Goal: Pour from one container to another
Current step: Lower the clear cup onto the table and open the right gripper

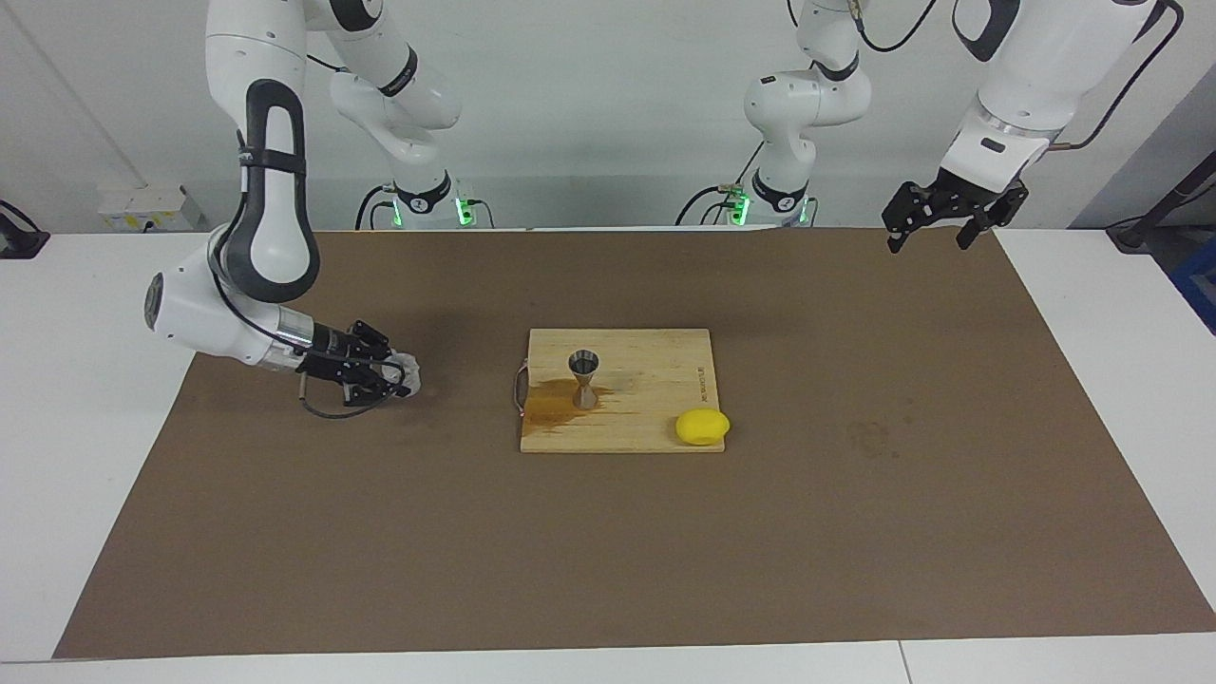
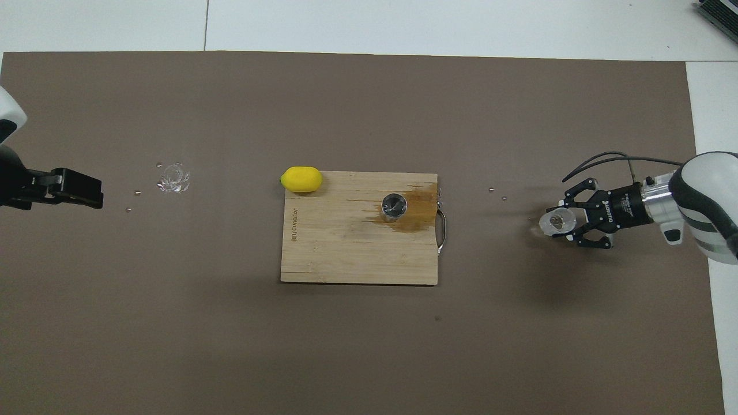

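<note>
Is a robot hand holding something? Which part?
Yes. The right gripper holds the clear cup by its side wall. The left gripper is open, empty.

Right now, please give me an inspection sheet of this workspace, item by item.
Surface: brown mat; wet marks toward the left arm's end.
Job's things: clear cup in the right gripper, over the mat; jigger upright on the cutting board.
Clutter: lemon at the board's corner; brown stain by the jigger.
Grippers: right shut on the cup; left gripper open, waiting.
Cables: loop at the right wrist.
Surroundings: white wall.
</note>
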`<action>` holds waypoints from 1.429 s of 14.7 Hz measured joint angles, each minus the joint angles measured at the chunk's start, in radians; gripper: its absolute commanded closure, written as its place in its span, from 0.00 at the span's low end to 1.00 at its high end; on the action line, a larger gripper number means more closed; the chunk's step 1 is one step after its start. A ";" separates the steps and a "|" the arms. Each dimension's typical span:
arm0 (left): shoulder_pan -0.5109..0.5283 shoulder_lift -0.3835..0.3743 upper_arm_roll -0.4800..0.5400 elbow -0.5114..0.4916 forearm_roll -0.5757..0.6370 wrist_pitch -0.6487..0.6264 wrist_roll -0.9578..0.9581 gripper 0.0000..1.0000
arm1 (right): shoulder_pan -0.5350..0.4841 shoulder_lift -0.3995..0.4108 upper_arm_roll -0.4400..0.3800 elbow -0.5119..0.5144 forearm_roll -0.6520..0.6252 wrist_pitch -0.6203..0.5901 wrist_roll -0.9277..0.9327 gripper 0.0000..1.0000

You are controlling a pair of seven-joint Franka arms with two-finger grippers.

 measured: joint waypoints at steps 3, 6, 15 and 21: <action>0.000 0.000 0.000 0.000 0.000 0.000 0.000 0.00 | -0.043 0.021 0.000 0.004 0.000 -0.004 -0.057 1.00; 0.000 0.000 0.000 0.000 0.000 0.000 0.000 0.00 | -0.080 0.042 0.000 0.014 0.000 -0.013 -0.101 1.00; 0.000 0.000 0.000 0.000 0.000 0.000 0.000 0.00 | -0.104 0.057 -0.001 0.009 0.000 0.020 -0.143 0.00; 0.000 0.000 0.000 0.000 0.000 0.000 0.000 0.00 | -0.132 0.047 -0.007 0.009 0.000 0.032 -0.143 0.00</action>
